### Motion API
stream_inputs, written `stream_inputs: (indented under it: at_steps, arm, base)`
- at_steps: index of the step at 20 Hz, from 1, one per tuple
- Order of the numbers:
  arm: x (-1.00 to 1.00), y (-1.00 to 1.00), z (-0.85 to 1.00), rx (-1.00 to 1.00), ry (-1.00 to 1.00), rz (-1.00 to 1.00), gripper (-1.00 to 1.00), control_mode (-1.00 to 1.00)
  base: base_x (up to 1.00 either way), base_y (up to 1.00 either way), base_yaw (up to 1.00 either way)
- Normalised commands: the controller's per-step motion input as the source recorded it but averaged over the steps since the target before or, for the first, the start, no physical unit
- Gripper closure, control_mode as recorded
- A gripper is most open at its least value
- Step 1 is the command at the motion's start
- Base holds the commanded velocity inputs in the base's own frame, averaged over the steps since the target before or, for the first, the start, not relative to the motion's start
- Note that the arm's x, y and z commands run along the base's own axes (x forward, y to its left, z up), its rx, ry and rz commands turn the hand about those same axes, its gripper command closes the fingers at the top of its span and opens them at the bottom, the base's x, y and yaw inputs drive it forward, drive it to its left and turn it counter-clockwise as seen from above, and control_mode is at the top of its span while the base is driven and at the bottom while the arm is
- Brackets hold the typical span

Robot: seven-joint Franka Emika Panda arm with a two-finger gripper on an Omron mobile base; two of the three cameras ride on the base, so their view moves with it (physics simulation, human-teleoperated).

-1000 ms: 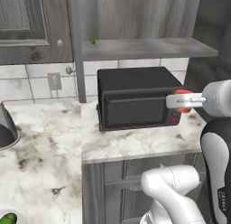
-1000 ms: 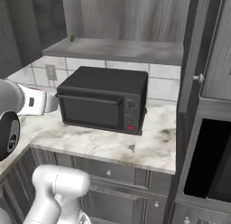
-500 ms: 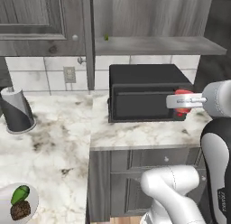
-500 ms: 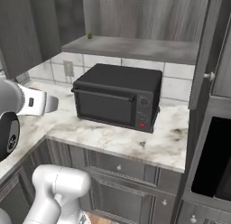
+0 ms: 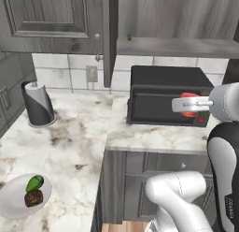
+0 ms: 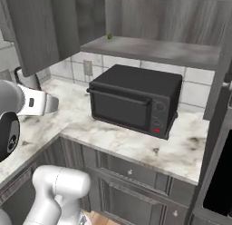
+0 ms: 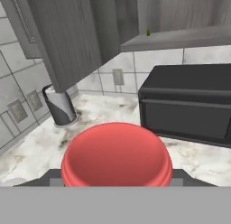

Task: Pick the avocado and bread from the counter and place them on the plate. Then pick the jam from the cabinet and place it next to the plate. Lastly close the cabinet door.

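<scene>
My gripper (image 5: 186, 105) is shut on the red jam (image 5: 189, 105), held in the air in front of the black oven. In the hand view the jam (image 7: 116, 154) shows its round red lid between my dark fingertips (image 7: 50, 177). The white plate (image 5: 11, 206) lies on the marble counter (image 5: 79, 142) at the lower left, with the green avocado (image 5: 35, 183) and the brown bread (image 5: 33, 198) on it. The cabinet door (image 5: 109, 39) stands open, edge-on, left of the cabinet shelf (image 5: 177, 47). From the right base view my gripper (image 6: 49, 104) hangs left of the oven, below the open cabinet door (image 6: 36, 29).
A black oven (image 5: 168, 95) sits on the counter under the shelf. A dark cylinder with a white top (image 5: 37, 105) stands against the tiled wall at the left. A small green item (image 5: 129, 38) lies on the shelf. The counter turns a corner by the oven.
The base has driven left, so the whole scene has slid right and the plate with avocado and bread has come into view. The arm keeps its pose with the jam.
</scene>
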Motion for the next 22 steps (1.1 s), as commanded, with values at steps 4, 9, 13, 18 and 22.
stream_inputs:
  at_steps: [4, 9, 13, 18, 22]
  arm:
    - [0.00, 0.00, 0.00, 0.00, 0.00, 0.00, 1.00, 1.00]
    - [0.00, 0.00, 0.00, 0.00, 0.00, 0.00, 1.00, 1.00]
    - [0.00, 0.00, 0.00, 0.00, 0.00, 0.00, 1.00, 1.00]
    - [0.00, 0.00, 0.00, 0.00, 0.00, 0.00, 1.00, 1.00]
    - [0.00, 0.00, 0.00, 0.00, 0.00, 0.00, 1.00, 1.00]
  base:
    - [-0.31, 0.00, 0.30]
    - [-0.39, 0.00, 0.32]
    - [-0.37, 0.00, 0.33]
    - [-0.38, 0.00, 0.33]
    - [-0.33, 0.00, 0.32]
